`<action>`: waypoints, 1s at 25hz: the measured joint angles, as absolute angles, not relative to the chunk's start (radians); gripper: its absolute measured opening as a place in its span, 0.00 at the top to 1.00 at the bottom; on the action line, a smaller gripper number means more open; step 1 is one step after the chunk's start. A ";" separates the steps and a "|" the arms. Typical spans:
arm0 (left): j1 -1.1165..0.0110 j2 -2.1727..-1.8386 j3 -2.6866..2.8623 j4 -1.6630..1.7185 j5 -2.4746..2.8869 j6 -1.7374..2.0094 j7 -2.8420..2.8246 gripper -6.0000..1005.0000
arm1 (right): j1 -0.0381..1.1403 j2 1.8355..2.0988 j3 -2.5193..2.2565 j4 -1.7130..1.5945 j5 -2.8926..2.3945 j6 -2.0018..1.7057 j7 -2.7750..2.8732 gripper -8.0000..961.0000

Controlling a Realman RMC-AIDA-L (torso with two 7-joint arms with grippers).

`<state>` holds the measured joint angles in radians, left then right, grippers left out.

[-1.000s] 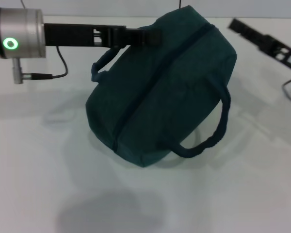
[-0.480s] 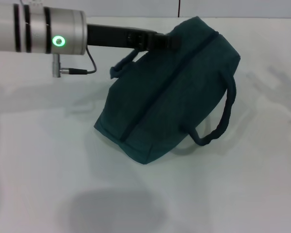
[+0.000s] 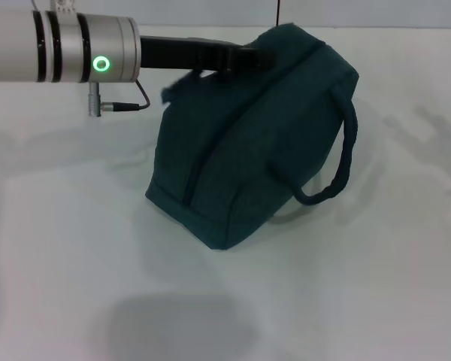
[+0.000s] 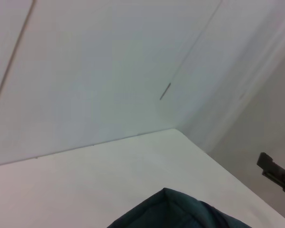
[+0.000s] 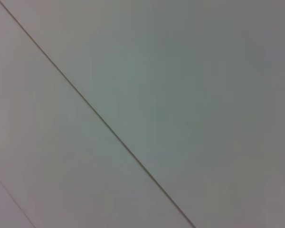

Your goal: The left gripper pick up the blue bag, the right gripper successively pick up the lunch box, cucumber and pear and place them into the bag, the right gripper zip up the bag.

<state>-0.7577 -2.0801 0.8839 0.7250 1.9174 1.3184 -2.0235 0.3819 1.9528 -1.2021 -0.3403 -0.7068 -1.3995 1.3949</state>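
Teal blue bag (image 3: pixel 248 143) (tilted) at horizontal left pincer (image 3: pixel 257 57)

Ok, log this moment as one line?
left claw: at bag's top far edge | bag: zipped, tilted on table | right claw: out of view

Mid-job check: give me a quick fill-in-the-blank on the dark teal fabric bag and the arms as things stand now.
1. The left gripper meets the dark teal fabric bag at its ____ edge.
2. The lamp on that arm's silver wrist glows ____.
3. The bag's zipper is ____.
4. The head view shows ____ arm(s).

Missing words: top; green; closed; one
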 joint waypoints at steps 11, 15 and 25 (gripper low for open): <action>-0.750 -2.067 0.884 0.729 1.729 1.417 -2.007 0.53 | 0.392 1.946 -1.202 -0.349 -0.750 -1.424 1.389 0.16; -0.748 -2.032 0.883 0.730 1.583 1.491 -1.988 0.39 | 0.407 1.940 -1.200 -0.353 -0.789 -1.479 1.358 0.16; -0.690 -1.988 0.852 0.724 1.474 1.610 -1.959 0.17 | 0.424 1.941 -1.204 -0.411 -0.888 -1.592 1.278 0.16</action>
